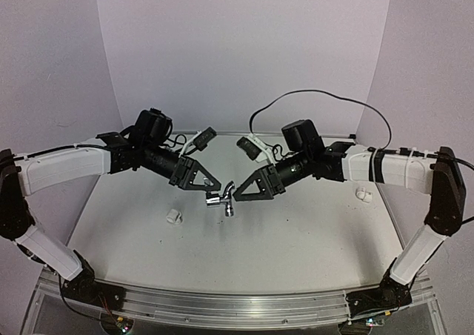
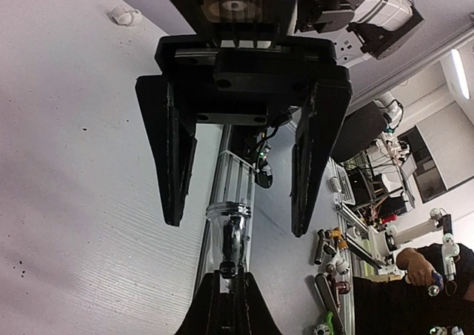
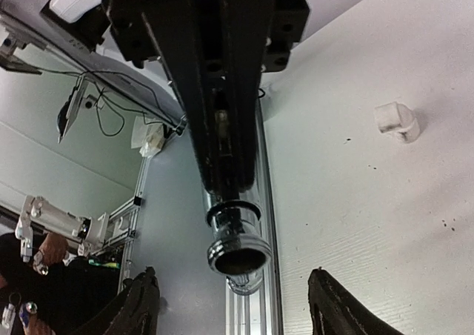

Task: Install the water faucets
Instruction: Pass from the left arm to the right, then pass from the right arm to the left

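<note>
Where the two arms meet over the middle of the table, the silver faucet (image 1: 221,201) is held in the air: a small tap of polished, mirror-bright metal with a round barrel. In the right wrist view it ends in a ribbed, threaded collar around a dark open mouth (image 3: 235,247). Its long axis runs on from the left gripper's tips towards the right gripper, with the threaded mouth facing the right wrist camera. In the top view a short shiny part drops from the barrel towards the table.

The left gripper (image 1: 213,190) is clamped on the faucet's rear end, its matte black fingers (image 2: 211,305) meeting in a narrow wedge from which the barrel (image 2: 231,239) protrudes. The right gripper (image 1: 236,194) is spread wide and holds nothing. The faucet's mouth lies just before the gap between its flat black fingers (image 3: 141,302), not touching either.

The table (image 1: 296,253) is matte white, finely grained and speckled dark. One stubby white pipe fitting (image 1: 172,216) lies near-left of the faucet and another (image 1: 363,194) lies to the right. An aluminium rail (image 1: 237,305) edges the near side.
</note>
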